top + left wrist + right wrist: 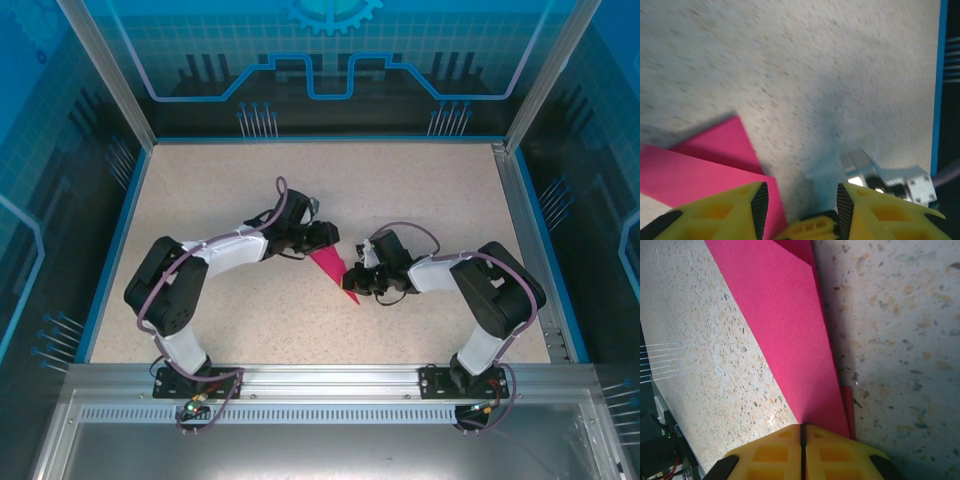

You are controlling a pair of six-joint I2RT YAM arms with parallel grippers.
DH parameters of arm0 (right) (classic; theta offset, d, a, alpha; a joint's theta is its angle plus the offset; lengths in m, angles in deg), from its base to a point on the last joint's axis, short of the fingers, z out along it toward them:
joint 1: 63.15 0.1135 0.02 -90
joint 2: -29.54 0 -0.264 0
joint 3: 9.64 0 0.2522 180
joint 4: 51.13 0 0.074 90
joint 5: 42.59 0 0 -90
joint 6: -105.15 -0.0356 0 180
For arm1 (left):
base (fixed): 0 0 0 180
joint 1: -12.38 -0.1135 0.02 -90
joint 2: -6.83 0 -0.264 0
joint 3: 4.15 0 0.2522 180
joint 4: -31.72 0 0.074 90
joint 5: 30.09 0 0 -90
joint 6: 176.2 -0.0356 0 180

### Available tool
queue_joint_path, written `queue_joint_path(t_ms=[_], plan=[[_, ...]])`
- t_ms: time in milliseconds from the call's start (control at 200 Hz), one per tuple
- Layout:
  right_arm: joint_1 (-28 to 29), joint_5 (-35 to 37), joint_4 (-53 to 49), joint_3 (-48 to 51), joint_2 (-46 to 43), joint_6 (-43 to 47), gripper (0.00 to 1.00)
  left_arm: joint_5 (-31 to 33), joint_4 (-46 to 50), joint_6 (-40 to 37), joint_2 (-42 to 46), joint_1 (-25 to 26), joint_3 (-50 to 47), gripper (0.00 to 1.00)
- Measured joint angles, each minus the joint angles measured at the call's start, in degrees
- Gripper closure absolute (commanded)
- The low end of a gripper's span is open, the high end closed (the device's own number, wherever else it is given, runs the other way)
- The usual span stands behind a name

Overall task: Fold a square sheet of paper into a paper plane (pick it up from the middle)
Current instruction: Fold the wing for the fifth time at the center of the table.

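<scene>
The left fingers (730,216) are standing spread, one of them just over the wide end of the paper plane (331,268). The pink plane is lying on the counter (420,190) between the two arms. The right fingers (772,456) are pressing together at its narrow tip.

In the top view, the wide end of the paper plane (330,266) runs under the left gripper (324,240). You cannot resolve that gripper's fingertips, nor those of the right gripper (350,283). In the left wrist view, blur softens every surface, and the frame edges crop the plane beside the left-hand finger (760,205). In the right wrist view, the plane's narrow end vanishes behind the closed fingers (780,452); you cannot tell whether they pinch it.
</scene>
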Motion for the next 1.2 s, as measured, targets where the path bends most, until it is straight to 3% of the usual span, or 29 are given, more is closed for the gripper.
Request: queue_joint_path(t_ms=[355,800,1200], plan=[[0.02,-0.28,-0.13,-0.02,-0.31,0.04,0.89,-0.48,-1.07,-0.07,-9.42,0.76,0.02,0.57],[3.13,0.94,-7.02,-6.25,-2.16,0.92,0.86,0.04,-0.59,-1.42,-9.75,0.66,0.57,0.57],[3.17,4.74,-8.94,-8.68,3.15,1.97,0.86,0.15,-0.59,-1.55,-9.77,0.66,0.57,0.57]])
